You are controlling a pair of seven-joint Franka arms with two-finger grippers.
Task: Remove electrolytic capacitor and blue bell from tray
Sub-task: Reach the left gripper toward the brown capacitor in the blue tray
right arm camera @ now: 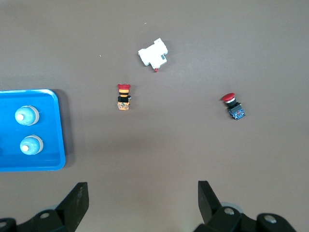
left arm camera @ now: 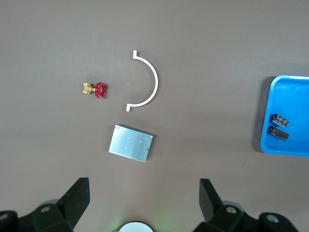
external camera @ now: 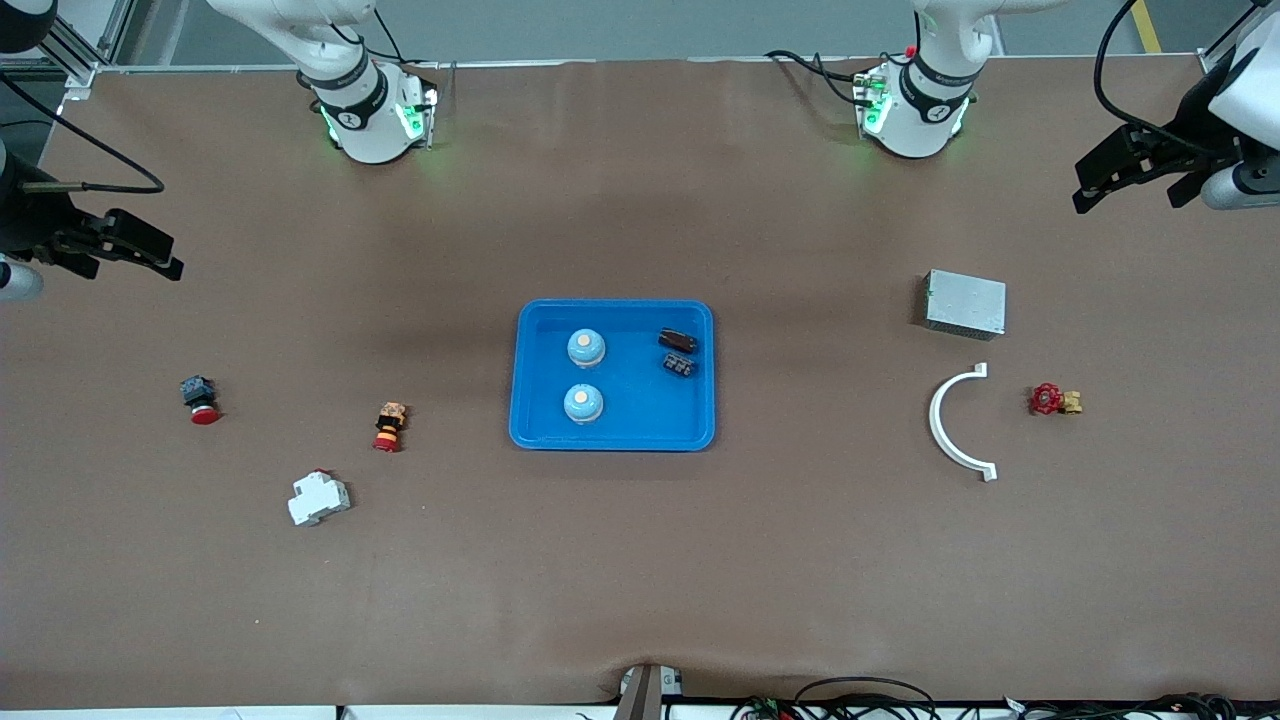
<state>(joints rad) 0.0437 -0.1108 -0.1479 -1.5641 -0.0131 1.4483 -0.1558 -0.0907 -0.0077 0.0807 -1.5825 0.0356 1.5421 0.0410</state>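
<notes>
A blue tray (external camera: 530,372) sits at the table's middle. In it lie two pale blue bells (external camera: 586,347) (external camera: 583,403) and two dark capacitors (external camera: 678,341) (external camera: 679,365). The bells show in the right wrist view (right arm camera: 26,115) (right arm camera: 31,145), the capacitors in the left wrist view (left arm camera: 279,120) (left arm camera: 279,133). My left gripper (external camera: 1135,180) is open and empty, high over the table's edge at the left arm's end. My right gripper (external camera: 135,245) is open and empty, high over the right arm's end.
At the left arm's end lie a grey metal box (external camera: 964,303), a white curved bracket (external camera: 955,420) and a red-handled brass valve (external camera: 1054,400). At the right arm's end lie a red push button (external camera: 200,399), an orange-and-red button (external camera: 389,427) and a white breaker (external camera: 318,498).
</notes>
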